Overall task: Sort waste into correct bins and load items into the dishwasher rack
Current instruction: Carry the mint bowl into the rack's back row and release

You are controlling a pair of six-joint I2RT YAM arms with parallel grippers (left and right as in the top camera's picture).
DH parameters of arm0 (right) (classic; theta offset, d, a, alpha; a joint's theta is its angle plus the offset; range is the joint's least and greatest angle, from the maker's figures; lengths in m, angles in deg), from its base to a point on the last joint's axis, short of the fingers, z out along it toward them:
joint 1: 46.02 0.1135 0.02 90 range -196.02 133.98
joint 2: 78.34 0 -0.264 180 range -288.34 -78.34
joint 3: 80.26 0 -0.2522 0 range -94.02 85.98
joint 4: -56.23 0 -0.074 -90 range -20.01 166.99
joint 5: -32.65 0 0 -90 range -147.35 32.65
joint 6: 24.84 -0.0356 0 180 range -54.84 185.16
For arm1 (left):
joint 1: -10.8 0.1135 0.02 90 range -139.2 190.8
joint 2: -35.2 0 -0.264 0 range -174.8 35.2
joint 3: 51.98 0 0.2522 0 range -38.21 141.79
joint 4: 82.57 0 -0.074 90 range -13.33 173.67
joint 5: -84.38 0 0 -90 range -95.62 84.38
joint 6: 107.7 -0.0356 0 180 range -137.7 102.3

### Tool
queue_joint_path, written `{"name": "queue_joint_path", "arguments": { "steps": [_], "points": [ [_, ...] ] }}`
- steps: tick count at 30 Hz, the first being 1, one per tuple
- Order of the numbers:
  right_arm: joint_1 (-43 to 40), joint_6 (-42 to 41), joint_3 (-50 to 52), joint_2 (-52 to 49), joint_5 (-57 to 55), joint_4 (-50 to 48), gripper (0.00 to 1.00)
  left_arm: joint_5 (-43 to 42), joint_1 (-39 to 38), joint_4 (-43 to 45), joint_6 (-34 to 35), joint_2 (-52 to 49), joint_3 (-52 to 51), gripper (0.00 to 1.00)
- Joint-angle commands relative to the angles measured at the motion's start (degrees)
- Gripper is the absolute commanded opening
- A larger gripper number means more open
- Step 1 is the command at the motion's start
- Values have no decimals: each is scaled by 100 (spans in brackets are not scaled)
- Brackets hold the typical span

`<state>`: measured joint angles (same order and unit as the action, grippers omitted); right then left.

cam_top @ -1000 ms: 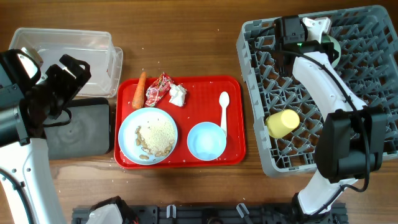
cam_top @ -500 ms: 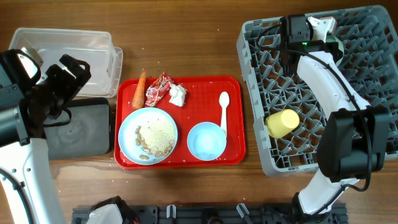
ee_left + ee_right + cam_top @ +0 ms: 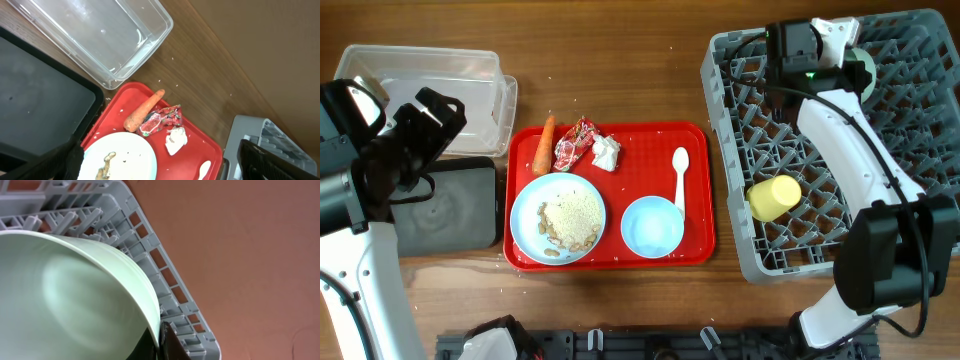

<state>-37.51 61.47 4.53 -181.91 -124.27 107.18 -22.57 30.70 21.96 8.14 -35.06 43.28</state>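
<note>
My right gripper (image 3: pixel 842 62) is shut on the rim of a pale blue-green bowl (image 3: pixel 65 295) and holds it over the far part of the grey dishwasher rack (image 3: pixel 920 130). A yellow cup (image 3: pixel 774 197) lies in the rack. On the red tray (image 3: pixel 640 160) lie a carrot (image 3: pixel 544 143), a red wrapper (image 3: pixel 574 143), a white tissue (image 3: pixel 606 151), a plate (image 3: pixel 520 225) with rice-like crumbs (image 3: pixel 570 215), a pale blue bowl (image 3: pixel 652 226) and a white spoon (image 3: pixel 680 175). My left gripper (image 3: pixel 420 130) is open and empty above the clear tub (image 3: pixel 420 80) and black tray (image 3: pixel 445 210).
The left wrist view shows the tub (image 3: pixel 100 35), black tray (image 3: pixel 35 110), carrot (image 3: pixel 144 110), wrapper (image 3: pixel 162 119) and tissue (image 3: pixel 175 140). The rack's corner (image 3: pixel 200 325) stands beside the held bowl, with bare wooden table beyond it.
My right gripper has shifted slightly to the right over the rack's far part with the bowl in it. The left arm has not moved.
</note>
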Motion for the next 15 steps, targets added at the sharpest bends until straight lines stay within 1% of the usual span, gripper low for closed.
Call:
{"name": "queue_joint_path", "arguments": {
  "steps": [1,7,10,11,15],
  "points": [
    [-50,199,59,-407,-20,-42,4,55,26,13,13,13,26,100],
    [17,155,59,-562,-13,131,4,55,26,13,13,13,26,100],
    [286,-396,59,-562,516,804,4,55,26,13,13,13,26,100],
    [378,-581,59,-562,529,981,4,55,26,13,13,13,26,100],
    [426,-551,44,-529,149,940,4,55,26,11,13,13,26,100]
  ]
}}
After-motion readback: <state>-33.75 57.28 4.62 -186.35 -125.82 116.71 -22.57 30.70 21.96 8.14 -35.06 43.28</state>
